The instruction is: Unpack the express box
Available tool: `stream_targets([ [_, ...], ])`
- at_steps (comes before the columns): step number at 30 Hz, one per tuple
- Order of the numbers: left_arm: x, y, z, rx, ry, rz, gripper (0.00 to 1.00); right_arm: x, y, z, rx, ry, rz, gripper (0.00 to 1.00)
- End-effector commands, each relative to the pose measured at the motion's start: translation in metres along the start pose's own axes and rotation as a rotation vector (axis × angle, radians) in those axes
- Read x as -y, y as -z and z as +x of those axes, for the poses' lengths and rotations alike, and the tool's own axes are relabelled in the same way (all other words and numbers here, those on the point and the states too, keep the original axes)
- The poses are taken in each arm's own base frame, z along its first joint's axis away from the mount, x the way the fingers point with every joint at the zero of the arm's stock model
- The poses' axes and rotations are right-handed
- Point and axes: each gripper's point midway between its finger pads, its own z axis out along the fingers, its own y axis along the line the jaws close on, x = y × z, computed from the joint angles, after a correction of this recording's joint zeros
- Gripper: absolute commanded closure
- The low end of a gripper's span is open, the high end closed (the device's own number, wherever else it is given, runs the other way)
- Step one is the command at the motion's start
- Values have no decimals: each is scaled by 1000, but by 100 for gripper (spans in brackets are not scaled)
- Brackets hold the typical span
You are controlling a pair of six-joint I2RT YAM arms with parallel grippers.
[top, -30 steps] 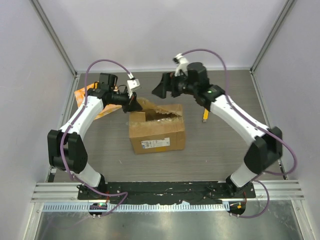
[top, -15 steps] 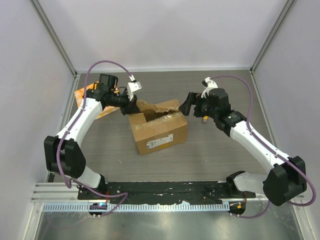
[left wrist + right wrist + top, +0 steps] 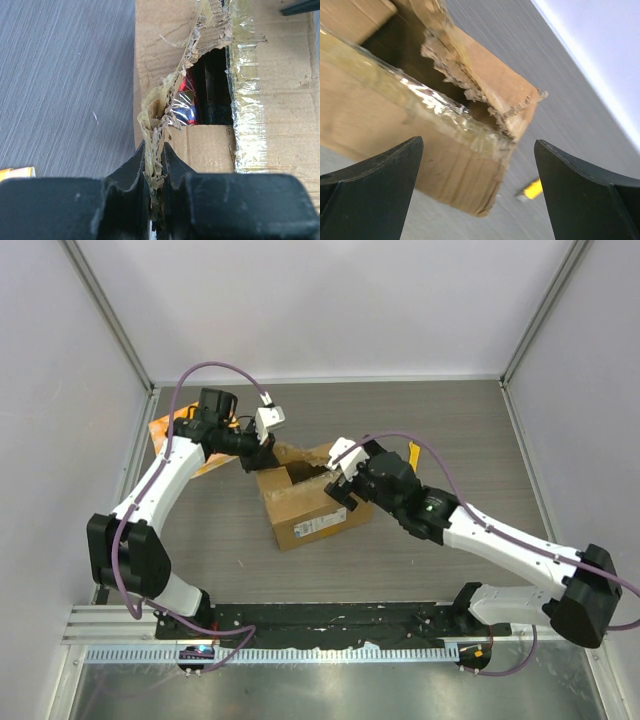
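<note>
Your right arm has swung in from the 3 o'clock side and now reaches across to the box [image 3: 310, 505], and the box itself has turned a little more, its right end lifting toward 2 o'clock. Your left arm has barely shifted.

The box sits mid-table [image 3: 450, 420], its white label [image 3: 316, 528] on the face toward 6 o'clock. Its top is torn open along the taped seam.

Your left gripper [image 3: 262, 450] is at the box's 10 o'clock corner. In the left wrist view it [image 3: 152, 157] is clenched on a ragged strip of torn cardboard and tape that rises from the box top [image 3: 280, 100]. Through the hole you can see something shiny and red [image 3: 184, 107] inside; what it is you cannot tell.

Your right gripper [image 3: 338, 483] is over the box's 3 o'clock end. In the right wrist view its fingers [image 3: 375, 175] stand wide apart, released, with the torn flap [image 3: 485, 85] and taped edge between them, touching neither.

An orange cloth [image 3: 165, 428] lies at 10 o'clock, beside the left arm. A small yellow item [image 3: 412, 454] lies on the table at 2 o'clock from the box, apart from it.
</note>
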Motion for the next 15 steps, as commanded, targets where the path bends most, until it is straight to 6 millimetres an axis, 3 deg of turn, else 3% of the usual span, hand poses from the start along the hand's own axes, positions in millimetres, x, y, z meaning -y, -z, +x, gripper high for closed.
stream_targets([
  [1, 9, 12, -13, 13, -38, 5, 88, 43, -5, -3, -56, 285, 216, 0],
  [8, 16, 12, -10, 12, -48, 39, 90, 47, -33, -13, -32, 407, 259, 4],
  [15, 21, 15, -11, 14, -67, 52, 92, 43, -61, -9, -61, 548, 234, 9],
])
